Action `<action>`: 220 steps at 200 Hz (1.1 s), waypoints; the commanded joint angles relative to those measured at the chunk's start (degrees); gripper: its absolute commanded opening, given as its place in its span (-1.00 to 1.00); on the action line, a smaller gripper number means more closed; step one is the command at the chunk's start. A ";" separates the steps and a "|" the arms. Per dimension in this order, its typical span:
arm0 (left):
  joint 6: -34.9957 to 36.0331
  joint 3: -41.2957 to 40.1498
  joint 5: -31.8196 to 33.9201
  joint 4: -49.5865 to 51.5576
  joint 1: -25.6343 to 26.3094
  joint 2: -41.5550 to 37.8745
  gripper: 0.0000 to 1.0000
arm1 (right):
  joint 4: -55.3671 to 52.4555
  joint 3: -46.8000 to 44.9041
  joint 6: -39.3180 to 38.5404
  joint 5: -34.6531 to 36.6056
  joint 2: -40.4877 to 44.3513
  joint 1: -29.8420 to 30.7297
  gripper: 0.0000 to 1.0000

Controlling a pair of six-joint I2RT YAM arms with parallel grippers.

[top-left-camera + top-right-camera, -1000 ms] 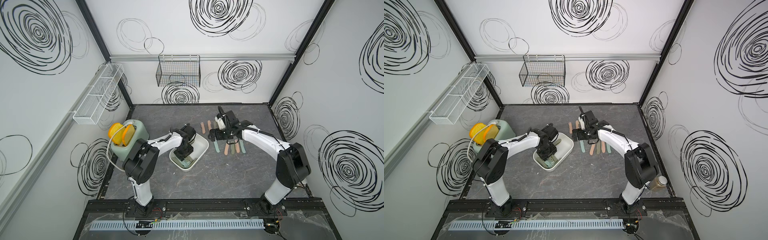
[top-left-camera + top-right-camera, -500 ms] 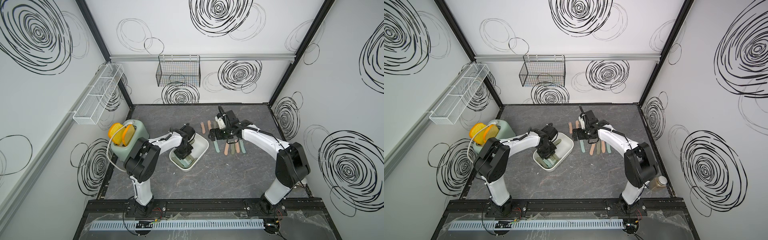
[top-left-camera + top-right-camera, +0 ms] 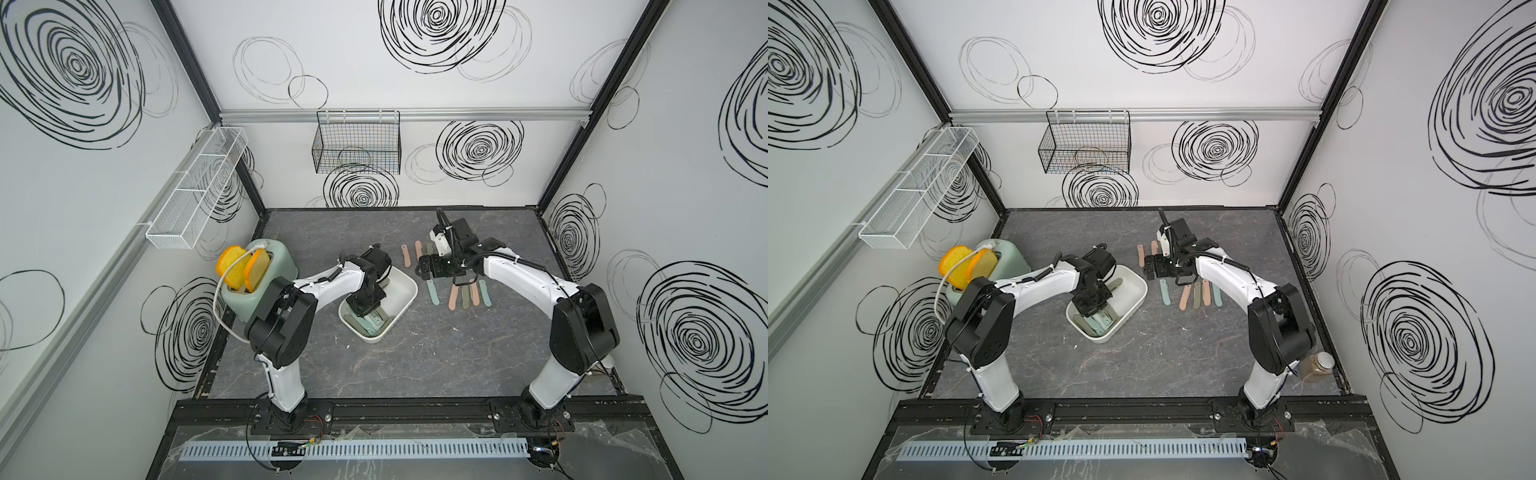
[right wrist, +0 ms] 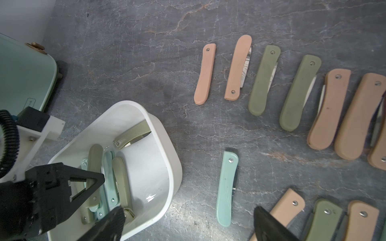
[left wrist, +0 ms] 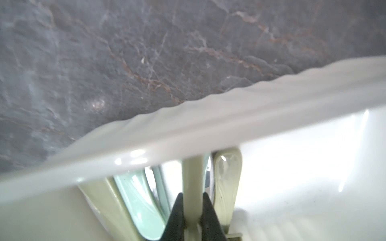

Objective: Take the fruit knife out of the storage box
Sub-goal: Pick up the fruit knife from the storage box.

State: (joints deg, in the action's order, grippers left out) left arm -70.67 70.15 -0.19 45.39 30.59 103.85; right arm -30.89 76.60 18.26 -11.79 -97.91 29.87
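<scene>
Jaws of the left gripper [image 5: 193, 200] pinch an olive fruit knife [image 5: 192, 177] inside the storage box [image 5: 208, 125]; the right gripper [image 4: 188, 219] hangs wide open just beside that box

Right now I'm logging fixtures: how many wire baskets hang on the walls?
2. A white basket hangs on the left wall, a black basket on the back wall. The near side is out of view, so more may be hidden.

Green toaster [image 3: 286, 266], black wire basket [image 3: 357, 146]
</scene>
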 commanded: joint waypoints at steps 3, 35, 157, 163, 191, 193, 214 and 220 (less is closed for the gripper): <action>1.14 0.74 2.21 2.10 0.35 -2.37 -1.00 | -0.13 -0.11 0.44 -0.75 1.02 -0.16 0.99; 2.72 0.69 2.78 2.20 1.29 -3.72 -1.00 | -0.05 -1.16 0.82 -0.75 1.96 -0.16 0.99; 24.15 -15.52 -11.04 -21.48 2.15 -21.87 -1.00 | 4.60 -8.34 9.64 -10.29 8.37 -1.18 0.99; 25.29 -17.15 -12.57 -23.82 2.11 -23.61 -1.00 | 6.24 -9.43 10.90 -12.62 8.98 -1.41 0.99; 27.14 -24.71 -20.45 -35.72 0.77 -30.61 -1.00 | 17.45 -16.41 19.89 -23.08 11.99 -1.72 0.99; 27.16 -25.17 -21.19 -36.55 0.65 -30.98 -1.00 | 18.64 -16.95 20.61 -23.71 12.20 -1.74 0.99; 26.39 -30.41 -28.84 -46.85 -0.92 -34.91 -1.00 | 28.32 -20.63 27.05 -29.90 13.28 -0.93 0.99; 25.78 -31.59 -30.72 -49.31 -1.47 -35.77 -1.00 | 29.36 -20.61 28.02 -30.58 13.13 -0.53 1.00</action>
State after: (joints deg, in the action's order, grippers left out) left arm -46.26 42.57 -19.49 13.32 31.03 71.33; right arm -14.41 57.80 36.64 -32.75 -86.06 28.40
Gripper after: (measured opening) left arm 0.146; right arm 0.996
